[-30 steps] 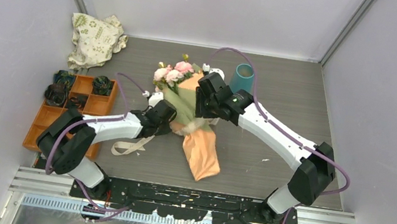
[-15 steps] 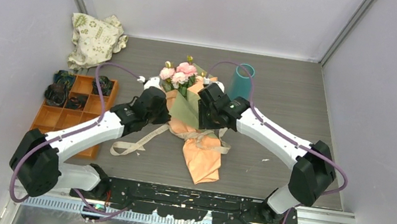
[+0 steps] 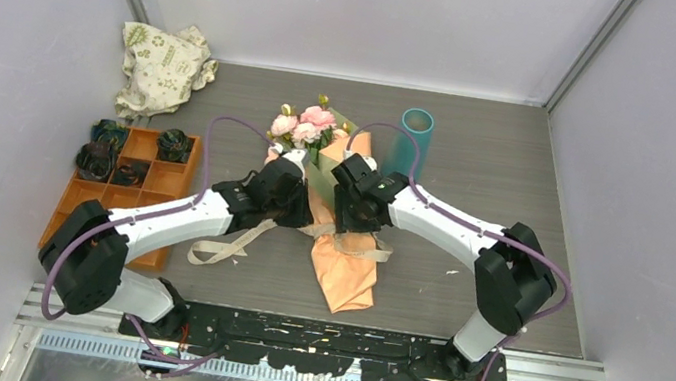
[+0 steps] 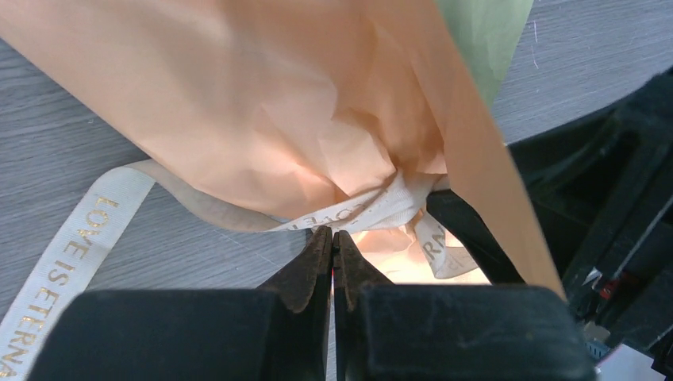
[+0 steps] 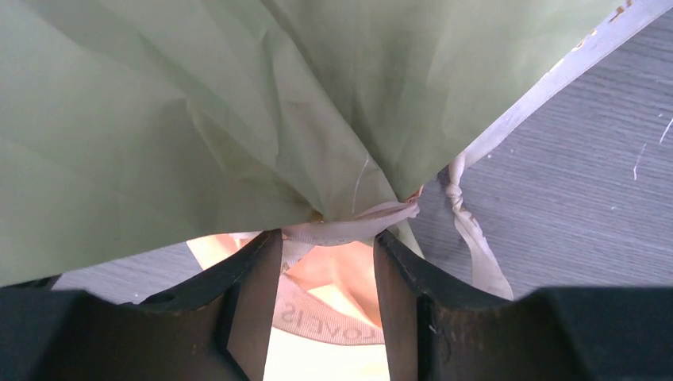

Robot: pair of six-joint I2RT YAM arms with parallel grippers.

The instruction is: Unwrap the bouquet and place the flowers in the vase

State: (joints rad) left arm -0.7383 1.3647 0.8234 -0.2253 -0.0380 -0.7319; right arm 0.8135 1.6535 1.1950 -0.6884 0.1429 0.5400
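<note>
Two claws meet at the tied waist of the bouquet (image 3: 345,257), one on each side. The left claw (image 4: 333,238) is clenched, its tips pressed together right under the beige ribbon (image 4: 373,208). It may have nipped an edge of that band, though from the wrist view I cannot tell. The right claw (image 5: 327,270) stands released, its two fingers spread either side of the same ribbon where it cinches the olive-green sheet (image 5: 198,119).

So the knot lies directly ahead of both claws and between them, and neither arm is clearly nearer. The bouquet rests on the counter (image 3: 488,173) with its long axis running away from the arm bases. Its narrow orange tail points back toward them. The flowers (image 3: 303,125) sit at the far end, leaning a little left. One loose ribbon tail (image 3: 219,252) trails over the counter on the left arm's side.

Beyond the blooms and to their right, the vase (image 3: 413,133) stands upright, apart from the paper and closer to the right arm. The task looks early, since the wrap is on and tied.

Much is hidden: the stems lie wholly inside the paper. From above, both wrists cover the waist, so the knot's shape cannot be read. Each wrist view cuts the bouquet off close around the tie.
</note>
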